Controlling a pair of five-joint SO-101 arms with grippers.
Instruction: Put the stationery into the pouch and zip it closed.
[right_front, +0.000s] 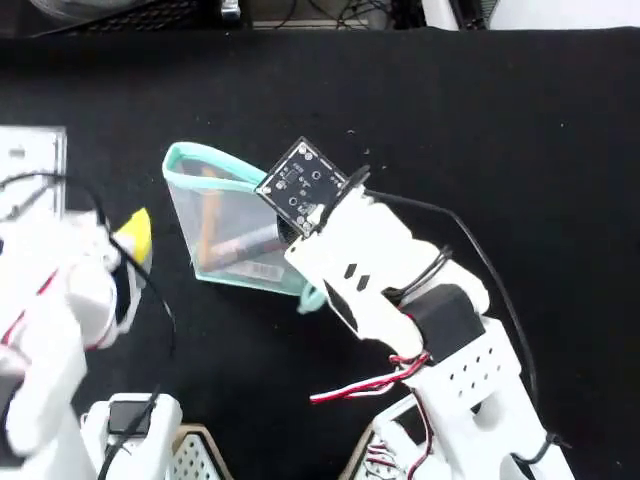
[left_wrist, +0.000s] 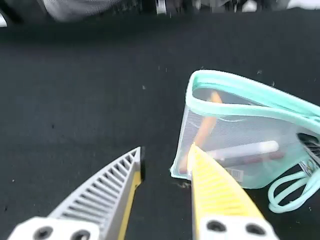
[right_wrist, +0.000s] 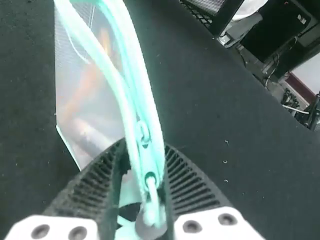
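A clear mesh pouch with a mint-green zip edge lies mid-table, holding an orange pen, a white marker and a dark pen. My right gripper is at the pouch's right end, its black fingers shut on the green zip edge at the zip pull. In the high view the wrist camera board covers the right gripper. My left gripper stands open just left of the pouch, and its yellow fingertip sits by the pouch's near left corner.
A black cloth covers the table. The left wrist camera board shines white at the left edge of the high view. The right arm's body and cables stretch across the front right. A green cord loop trails from the pouch's right end.
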